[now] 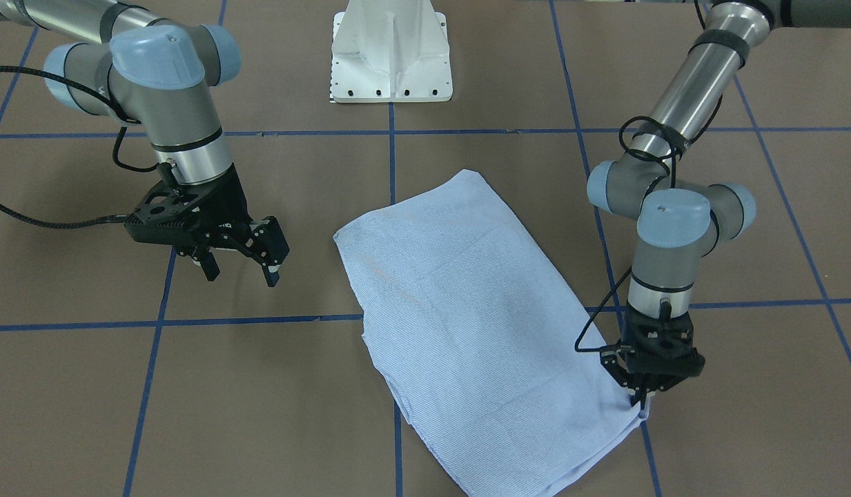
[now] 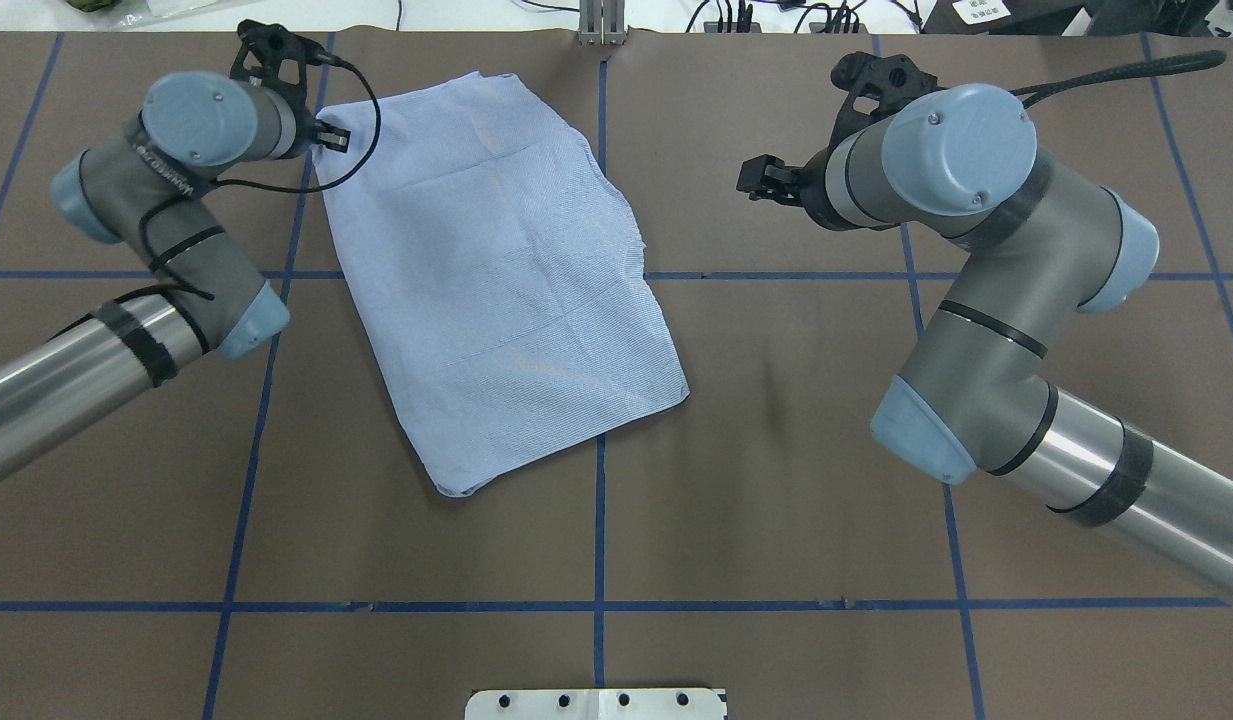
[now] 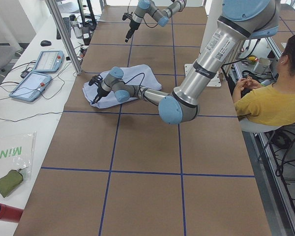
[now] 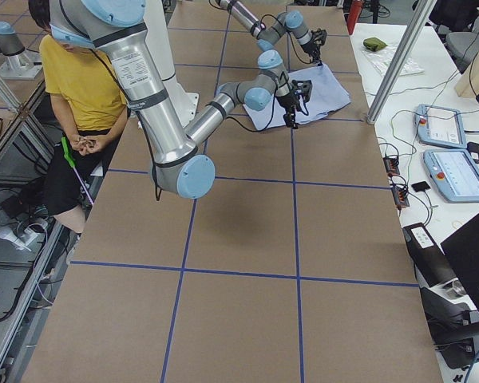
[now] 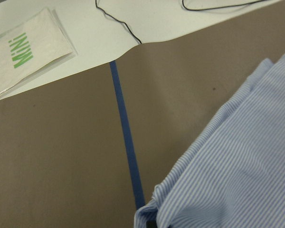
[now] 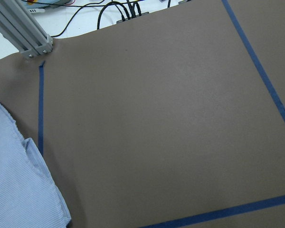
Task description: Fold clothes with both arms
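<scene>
The black two-finger left gripper [image 1: 639, 399], at the far left corner of the cloth in the overhead view, has its fingers pressed close together on that corner of the light blue, finely white-striped shirt [image 2: 496, 270]. The left wrist view shows the corner [image 5: 152, 217] bunched into a small pucker right at the fingers, just beside a blue tape line [image 5: 126, 137]. This corner sits near the far edge of the brown paper-covered counter [image 2: 776, 480], where the white bench [image 5: 147, 19] begins.

The shirt is folded into a rough rectangle and lies flat and slanted on the counter, running from the pinched corner near the far edge down to a near corner close to the middle tape line. Its left and near edges are smooth folds. Its right edge [image 6: 35, 156] is uneven, with stacked layers showing.

A wide stretch of bare brown surface separates that right edge from the black two-finger right gripper [image 1: 240, 275]. This gripper hangs above the counter with its fingers spread wide, tilted towards the shirt, touching nothing. The brown surface runs on to the robot's side as far as the white pedestal base [image 1: 390, 55].
</scene>
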Available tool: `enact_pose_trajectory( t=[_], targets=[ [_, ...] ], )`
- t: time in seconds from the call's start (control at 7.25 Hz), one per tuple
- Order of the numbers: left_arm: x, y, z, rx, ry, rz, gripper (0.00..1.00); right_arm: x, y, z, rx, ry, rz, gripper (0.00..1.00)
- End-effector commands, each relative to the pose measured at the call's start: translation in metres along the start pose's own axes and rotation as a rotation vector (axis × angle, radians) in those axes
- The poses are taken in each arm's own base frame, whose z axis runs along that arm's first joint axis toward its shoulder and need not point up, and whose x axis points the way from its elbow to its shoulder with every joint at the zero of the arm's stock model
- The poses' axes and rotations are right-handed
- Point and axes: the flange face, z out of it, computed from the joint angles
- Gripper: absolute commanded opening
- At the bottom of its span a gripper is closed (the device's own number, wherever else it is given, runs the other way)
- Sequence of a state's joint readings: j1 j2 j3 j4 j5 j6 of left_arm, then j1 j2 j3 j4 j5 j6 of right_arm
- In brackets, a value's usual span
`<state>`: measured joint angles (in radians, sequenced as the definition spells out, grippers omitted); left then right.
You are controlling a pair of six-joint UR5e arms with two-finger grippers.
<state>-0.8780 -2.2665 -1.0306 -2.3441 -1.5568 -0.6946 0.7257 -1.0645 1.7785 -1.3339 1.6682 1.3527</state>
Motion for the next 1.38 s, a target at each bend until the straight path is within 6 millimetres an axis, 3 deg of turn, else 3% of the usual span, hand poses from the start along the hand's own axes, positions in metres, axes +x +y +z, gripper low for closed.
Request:
enact_pose_trajectory(
  t=[0.0, 0.14, 0.28, 0.55, 0.83, 1.1, 1.24],
  targets=[
    [0.013, -0.035, 0.010, 0.018, 0.001, -0.006, 0.00, -0.010, 0.013, -0.007, -0.011, -0.020, -0.005, 1.00],
    [0.009, -0.033, 0.006, 0.041, 0.050, 0.041, 0.98, -0.013, 0.022, -0.009, -0.021, -0.028, -0.011, 1.00],
    [-0.002, -0.032, -0.008, 0.036, 0.116, 0.056, 1.00, -0.022, 0.033, -0.014, -0.037, 0.004, 0.070, 1.00],
    [-0.019, -0.005, -0.035, 0.038, 0.180, 0.060, 1.00, -0.067, 0.101, -0.021, -0.028, 0.021, 0.162, 1.00],
    [-0.023, 0.002, -0.046, 0.050, 0.193, 0.054, 1.00, -0.086, 0.165, -0.007, -0.056, 0.036, 0.285, 1.00],
    [-0.022, 0.007, -0.046, 0.046, 0.195, 0.055, 1.00, -0.139, 0.196, 0.039, -0.006, 0.089, 0.396, 0.99],
    [-0.023, 0.008, -0.046, 0.046, 0.195, 0.055, 1.00, -0.155, 0.206, 0.060, 0.006, 0.123, 0.420, 0.98]
  ],
)
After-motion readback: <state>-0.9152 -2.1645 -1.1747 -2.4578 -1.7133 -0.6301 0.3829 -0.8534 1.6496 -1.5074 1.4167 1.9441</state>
